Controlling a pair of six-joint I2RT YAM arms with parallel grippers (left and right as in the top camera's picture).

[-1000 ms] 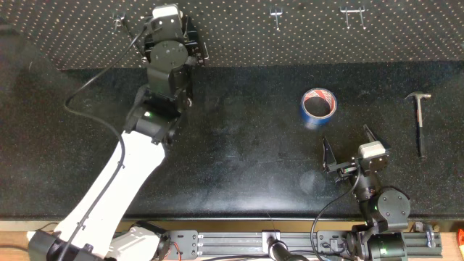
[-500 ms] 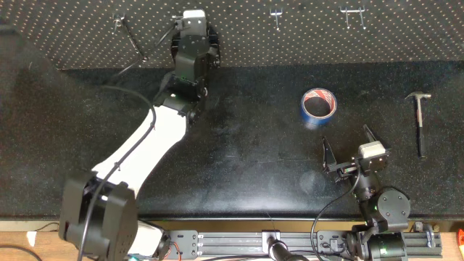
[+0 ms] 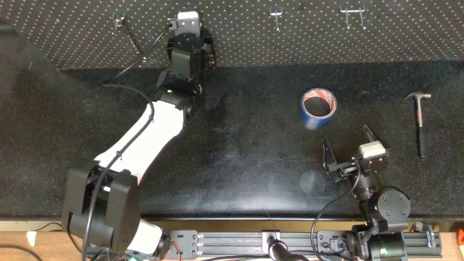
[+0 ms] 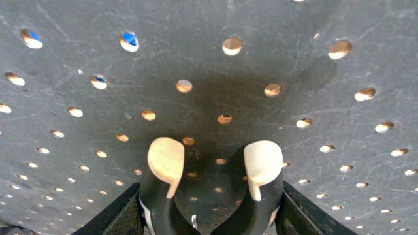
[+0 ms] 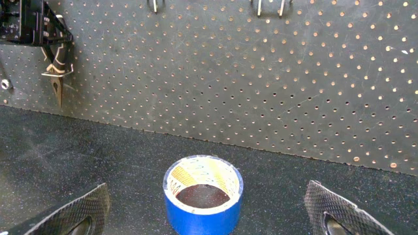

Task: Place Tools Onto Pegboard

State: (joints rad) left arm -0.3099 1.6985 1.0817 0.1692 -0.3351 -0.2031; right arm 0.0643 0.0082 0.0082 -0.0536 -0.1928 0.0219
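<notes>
The top camera looks down on the table [image 3: 239, 145] and pegboard [image 3: 304, 36]; the left wrist camera faces the pegboard up close, the right wrist camera from farther back.

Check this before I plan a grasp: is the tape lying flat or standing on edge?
Lying flat: the tape sits on the table with its hole facing up, as the top view also shows.

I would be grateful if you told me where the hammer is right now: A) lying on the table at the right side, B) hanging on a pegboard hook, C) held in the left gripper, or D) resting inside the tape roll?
A: the hammer lies flat on the black table, to the right of the blue tape roll and apart from it.
</notes>
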